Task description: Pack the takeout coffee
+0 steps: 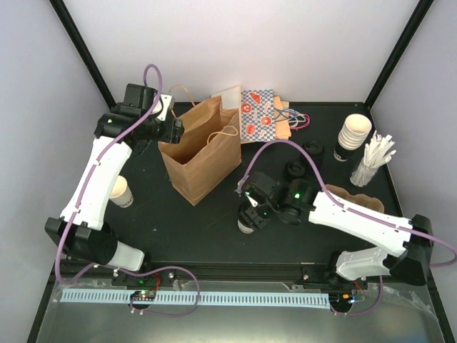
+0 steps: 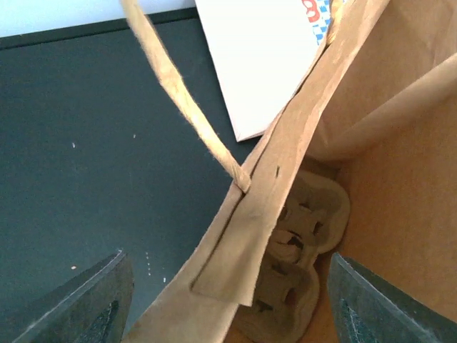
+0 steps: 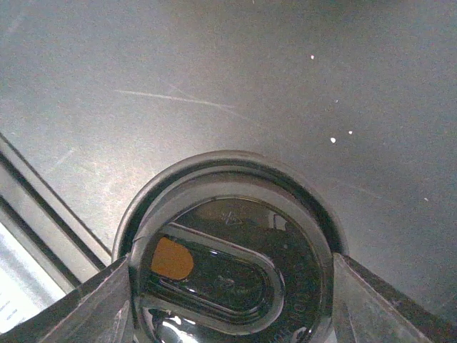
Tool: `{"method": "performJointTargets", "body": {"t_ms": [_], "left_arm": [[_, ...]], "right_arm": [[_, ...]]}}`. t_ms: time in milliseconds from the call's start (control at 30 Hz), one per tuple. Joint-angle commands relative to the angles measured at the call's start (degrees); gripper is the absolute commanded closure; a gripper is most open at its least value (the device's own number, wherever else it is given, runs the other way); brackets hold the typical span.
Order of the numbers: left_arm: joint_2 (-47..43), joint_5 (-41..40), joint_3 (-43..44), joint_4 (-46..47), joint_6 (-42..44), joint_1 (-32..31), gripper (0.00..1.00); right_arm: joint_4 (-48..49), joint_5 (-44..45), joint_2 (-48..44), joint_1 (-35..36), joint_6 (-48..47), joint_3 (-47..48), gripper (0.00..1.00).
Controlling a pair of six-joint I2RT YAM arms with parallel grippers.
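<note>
**A:** Item one, takeout coffee (image 3: 228, 261). Location and hold?

**B:** Lower centre of the top view (image 1: 247, 224), lifted off the table (image 1: 186, 236), well apart from the brown bag (image 1: 200, 153). The right gripper (image 3: 230, 300) straddles its black lid (image 3: 235, 168), one finger at each edge. They press it.

**A:** Left gripper?

**B:** The left gripper (image 2: 228, 304) is spread wide astride the bag's wall, gripping nothing.

**A:** Hazards, as judged?

**B:** A hold this high, on the lid alone, could pop the lid or let the cup slip and tip. The bag wall leans inward and the handle (image 2: 178, 93) crosses the mouth, so the cup might snag. The pulp carrier (image 2: 303, 236) lies at the bag's bottom, and a cup missing a well would lean.

**A:** Surface and room?

**B:** Matte black top, scratched and speckled, with pale walls and black frame posts. Loose lids (image 1: 313, 148) and stacked cups (image 1: 355, 133) sit at the upper right.
</note>
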Motion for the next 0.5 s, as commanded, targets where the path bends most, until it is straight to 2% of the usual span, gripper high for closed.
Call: {"method": "performJointTargets", "body": {"t_ms": [0,167,267,367,467], "left_arm": [[1.6,0.5,1.9,1.4,5.8,0.4,0.24],[3.2,2.5,2.9,1.2,7.7,0.6,0.30],[3.9,4.1,3.3,1.5,7.9,0.6,0.30],[4.0,0.7,4.5,0.9,6.6,0.7,0.22],[1.9,0.9,4.0,2.5,5.6,1.2,0.16]], "right_arm": [[-3.0,-0.7,-3.4,0.3,0.5,3.4,0.38],[-6.2,-3.0,-6.4,0.4,0.8,9.0,0.38],[-9.1,-4.2,-7.0,0.3,0.6,14.1,0.38],[-10.7,-5.2,-7.5,0.4,0.2,18.4,0.38],[-11.0,-5.5,-8.2,0.3,-0.2,19.9,0.38]]}}
